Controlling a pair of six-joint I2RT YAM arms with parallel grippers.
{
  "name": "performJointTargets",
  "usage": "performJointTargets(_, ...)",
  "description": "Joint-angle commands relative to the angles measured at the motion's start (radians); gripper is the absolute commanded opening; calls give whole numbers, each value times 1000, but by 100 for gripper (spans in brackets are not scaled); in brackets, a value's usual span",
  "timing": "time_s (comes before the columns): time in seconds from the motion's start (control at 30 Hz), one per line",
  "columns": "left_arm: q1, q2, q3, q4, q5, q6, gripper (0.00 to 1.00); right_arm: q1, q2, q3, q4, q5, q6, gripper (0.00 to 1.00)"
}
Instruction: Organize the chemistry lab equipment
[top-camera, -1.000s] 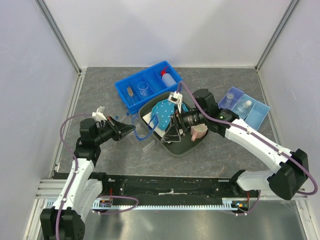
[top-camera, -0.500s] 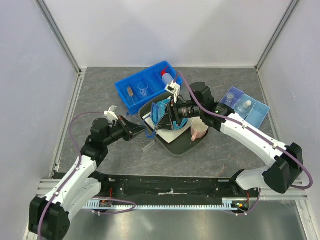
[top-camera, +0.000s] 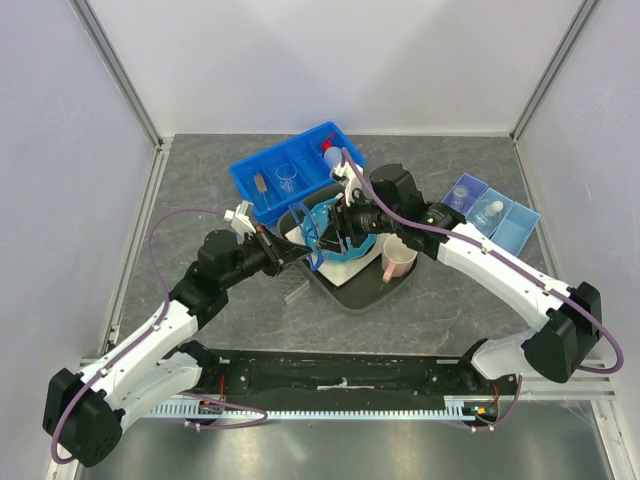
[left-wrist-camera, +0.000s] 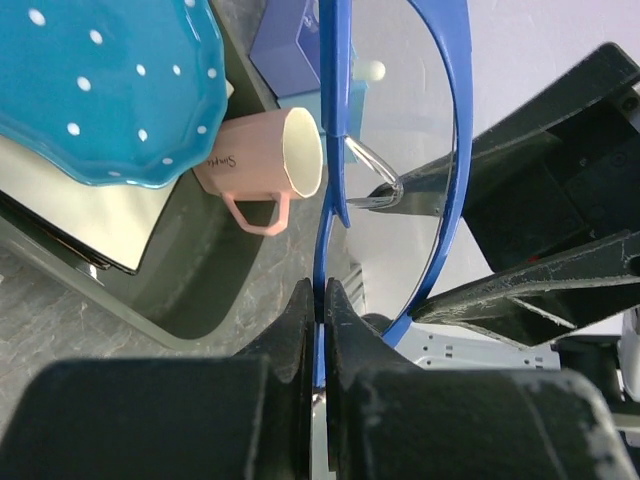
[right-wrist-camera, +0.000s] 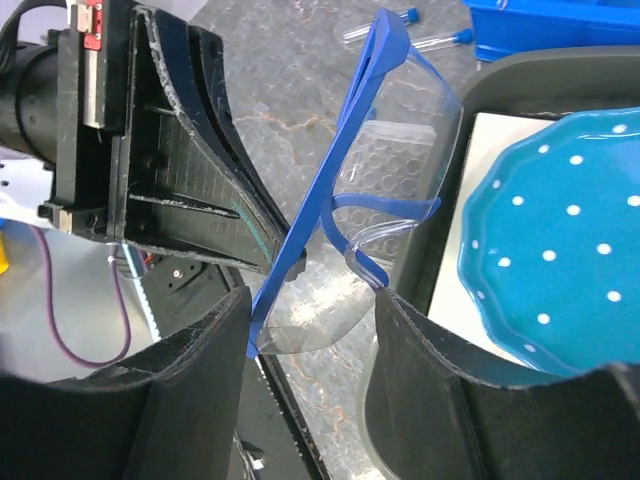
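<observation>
Goggles with a blue plastic frame and a clear lens (right-wrist-camera: 328, 170) hang in the air between two robot grippers, above the near-left edge of a dark grey tray (top-camera: 345, 298) at the middle of a grey stone-patterned table (top-camera: 200, 180).

The left gripper (left-wrist-camera: 322, 300) reaches in from the left. Its black fingers are pinched tight on the thin blue frame of the goggles.

The right gripper (right-wrist-camera: 312, 298) comes in from the opposite side. Its jaws stand apart with the lower end of the lens in the gap between them. Whether they touch the goggles cannot be told.

A teal-blue scalloped plate with white dots (right-wrist-camera: 560, 250) sits inside the tray, resting on a flat white sheet (right-wrist-camera: 470, 170). A pale pink mug (top-camera: 398, 262) lies beside it on the right.

A bright blue plastic bin (top-camera: 240, 175) sits just behind the tray. It holds a small brush (top-camera: 261, 186), a clear beaker (top-camera: 288, 178) and a white squeeze bottle with a red nozzle (top-camera: 335, 155).

A pale blue divided tray (top-camera: 520, 235) lies well to the right, with a small white-capped bottle (top-camera: 490, 212) in it.

A clear plastic rack (top-camera: 296, 291) lies on the bare table just left of the dark tray. Two clear blue-capped vials (right-wrist-camera: 440, 40) lie on the table nearby.
</observation>
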Motion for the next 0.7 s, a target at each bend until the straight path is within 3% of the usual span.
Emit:
performJointTargets(0.0,-37,20,83,-14,-119,68,2,15,11,82,-29,121,-72,59)
performJointTargets(0.4,-222,193,313,-313,-504,26,2,59,77,208,-56,426,-239,57)
performJointTargets(0.67,-284,250,384,-390,-617,-33,2,91,108,200,-58,564,-333,52)
